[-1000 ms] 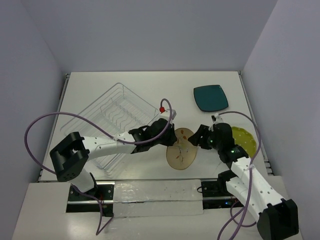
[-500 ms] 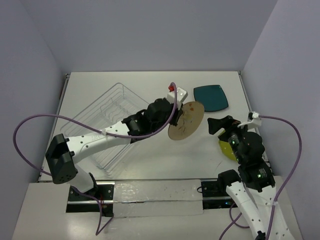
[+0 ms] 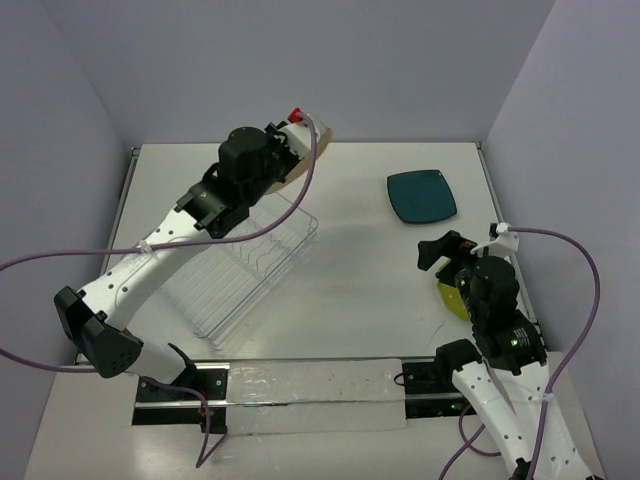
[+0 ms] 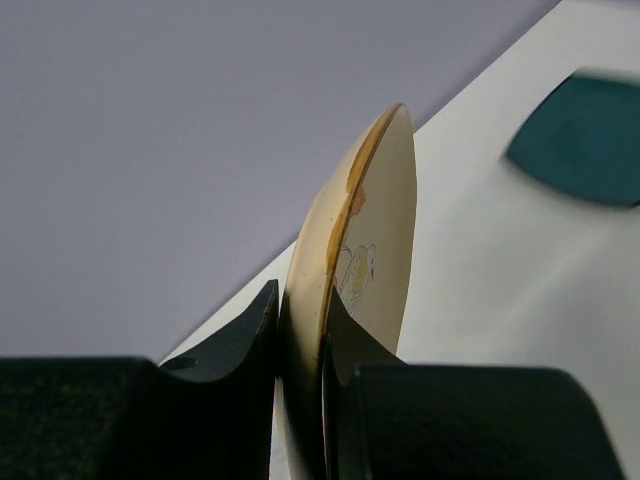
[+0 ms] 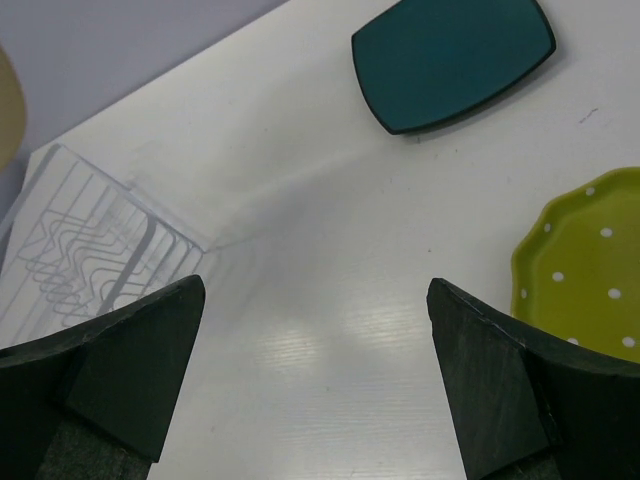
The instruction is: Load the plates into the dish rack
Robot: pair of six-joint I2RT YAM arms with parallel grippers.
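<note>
Done: no plate is seen seated in the dish rack (image 3: pixel 245 265).
In hand: the cream floral plate (image 4: pixel 365 240) is clamped on edge by the left gripper (image 4: pixel 300 310), held high at upper centre of the overhead view, by the rack's far corner.
Left: the teal plate (image 3: pixel 421 196) and dotted plate (image 5: pixel 590 260) lie flat at right.
Right gripper (image 5: pixel 315 380): spread wide, empty, near the dotted plate.
Room: the rack's ribs are unobstructed; the back wall (image 3: pixel 300 60) is judged close to the held plate.

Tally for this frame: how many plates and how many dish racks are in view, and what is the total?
Plates: 3 (cream floral plate, teal plate, yellow-green dotted plate)
Dish racks: 1 (dish rack)
Total: 4
</note>
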